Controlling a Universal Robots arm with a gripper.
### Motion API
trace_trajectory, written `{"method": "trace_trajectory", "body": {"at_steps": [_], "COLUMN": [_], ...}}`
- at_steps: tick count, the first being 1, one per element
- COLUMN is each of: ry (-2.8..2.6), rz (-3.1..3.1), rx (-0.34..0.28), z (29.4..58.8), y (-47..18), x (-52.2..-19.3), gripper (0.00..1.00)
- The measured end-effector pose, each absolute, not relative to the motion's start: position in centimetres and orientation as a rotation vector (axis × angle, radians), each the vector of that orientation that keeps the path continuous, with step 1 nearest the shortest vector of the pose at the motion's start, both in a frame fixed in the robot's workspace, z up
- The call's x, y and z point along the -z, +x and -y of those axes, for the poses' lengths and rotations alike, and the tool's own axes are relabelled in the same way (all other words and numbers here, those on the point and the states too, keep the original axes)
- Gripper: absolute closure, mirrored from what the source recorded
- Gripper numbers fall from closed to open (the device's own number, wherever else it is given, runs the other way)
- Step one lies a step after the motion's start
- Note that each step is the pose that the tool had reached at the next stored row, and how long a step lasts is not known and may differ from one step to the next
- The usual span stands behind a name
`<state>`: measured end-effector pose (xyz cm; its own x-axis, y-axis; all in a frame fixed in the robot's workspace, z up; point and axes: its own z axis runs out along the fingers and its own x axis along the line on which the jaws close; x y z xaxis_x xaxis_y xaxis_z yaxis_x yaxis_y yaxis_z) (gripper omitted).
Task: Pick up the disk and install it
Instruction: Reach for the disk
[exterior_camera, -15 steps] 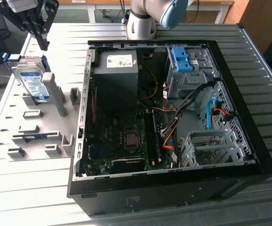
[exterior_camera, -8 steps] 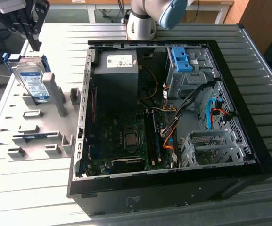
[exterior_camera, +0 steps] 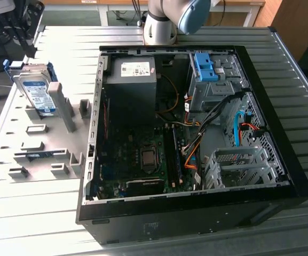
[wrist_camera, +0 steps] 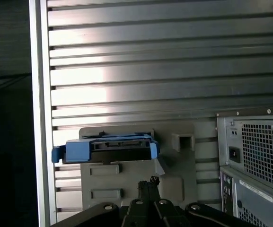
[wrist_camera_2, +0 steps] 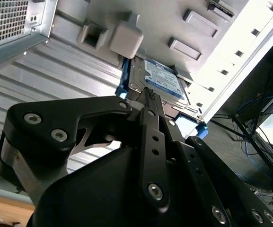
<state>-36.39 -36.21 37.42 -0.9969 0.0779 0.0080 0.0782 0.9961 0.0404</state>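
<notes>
Silver-grey disk [exterior_camera: 36, 95] with its blue frame sits tilted on edge in the grey holder [exterior_camera: 52, 160] on the slatted metal counter [exterior_camera: 68, 42], at the exterior view's left of the open computer case [exterior_camera: 298, 181]. In the second wrist view the pincer [wrist_camera_2: 149, 93] hangs close by the disk's top edge, pinched narrow, gripping nothing.

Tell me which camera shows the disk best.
The exterior view: the disk stands tilted in the grey holder, with its label face and blue frame visible. The second wrist view shows the disk partly behind the gripper. The first wrist view shows the disk edge-on.
</notes>
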Motion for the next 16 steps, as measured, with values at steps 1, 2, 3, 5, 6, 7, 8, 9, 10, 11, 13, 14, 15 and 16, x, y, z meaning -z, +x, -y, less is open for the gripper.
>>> {"method": "trace_trajectory", "body": {"at_steps": [1, 2, 3, 5, 6, 7, 8, 9, 10, 11, 13, 14, 15, 16], "ry": [-0.123, -0.123, -0.123, -0.123, -0.123, -0.123, -0.123, -0.123, -0.123, -0.123, -0.123, -0.124, -0.124, -0.124], "rz": [3.132, 3.132, 3.132, 3.132, 3.132, 3.132, 3.132, 3.132, 3.132, 3.132, 3.132, 3.132, 3.132, 3.132], "rx": [0.064, 0.064, 0.064, 0.064, 0.064, 0.064, 0.064, 0.064, 0.064, 0.064, 0.064, 0.064, 0.064, 0.064], "z": [36.1, 36.0, 35.9, 35.7, 35.6, 35.5, 35.4, 35.3, 35.2, 35.1, 34.9, 34.8, 34.8, 34.7], "y": [-36.8, -37.2, -37.6, -38.4, -38.8, -39.3, -39.6, -40.0, -40.4, -40.8, -41.5, -41.9, -42.2, -42.3], "x": [-37.4, -37.3, -37.2, -37.1, -37.0, -37.0, -36.9, -36.9, -36.8, -36.8, -36.7, -36.7, -36.6, -36.6], "gripper": [0.89, 0.89, 0.89, 0.89, 0.89, 0.89, 0.89, 0.89, 0.89, 0.89, 0.89, 0.89, 0.89, 0.89]}}
